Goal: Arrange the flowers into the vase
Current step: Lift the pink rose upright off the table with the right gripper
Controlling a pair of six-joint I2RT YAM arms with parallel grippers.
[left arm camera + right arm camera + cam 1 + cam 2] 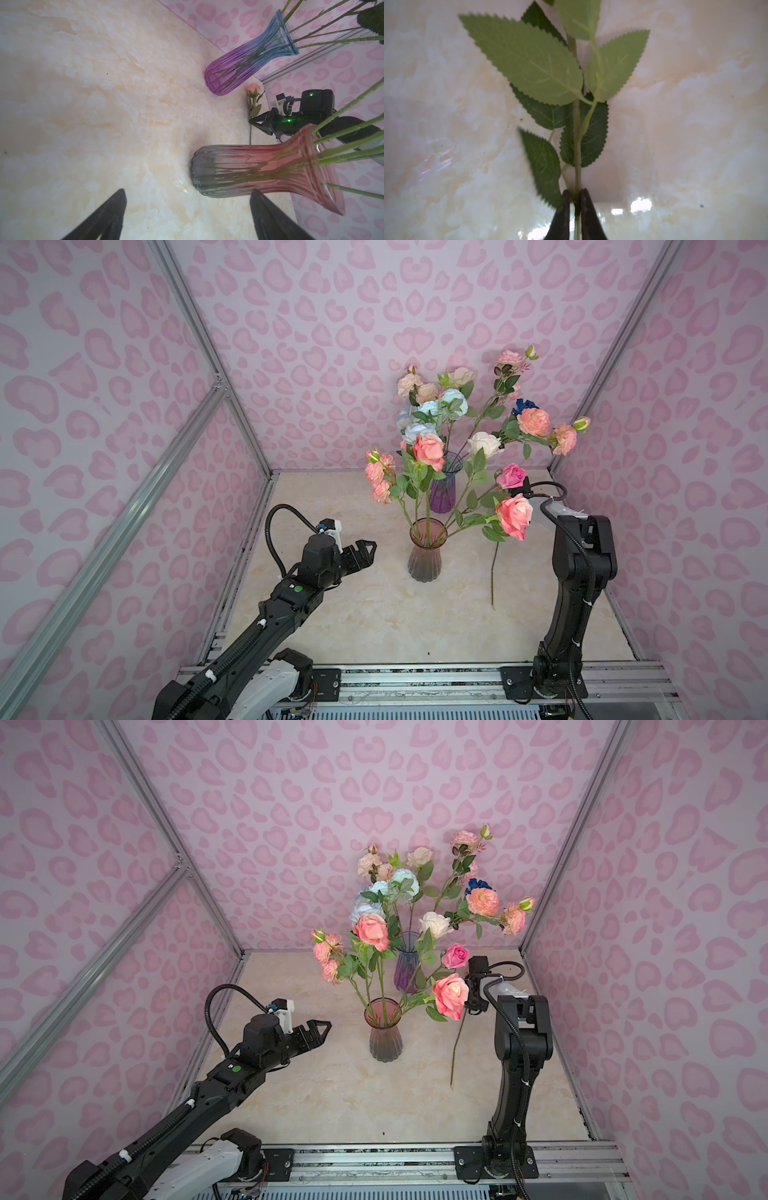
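Note:
Two glass vases stand on the marble table and both hold flowers. Nearer is the pink-to-grey vase (424,560) (384,1040) (249,170). Behind it is the purple-blue vase (442,493) (405,969) (239,68), with pink, peach, cream and blue flowers (440,406). My right gripper (576,192) (251,120) is shut on the leafy green stem (577,145) of a pink rose (253,88). That stem (493,576) (455,1056) lies on the table, right of the nearer vase. A large rose (515,514) hides part of this gripper in both top views. My left gripper (368,545) (324,1026) (189,190) is open and empty, left of the nearer vase.
Pink patterned walls on aluminium posts (557,464) close in the table on three sides. A metal rail (415,680) carrying both arm bases runs along the front edge. Bare marble table (353,614) lies in front of the vases.

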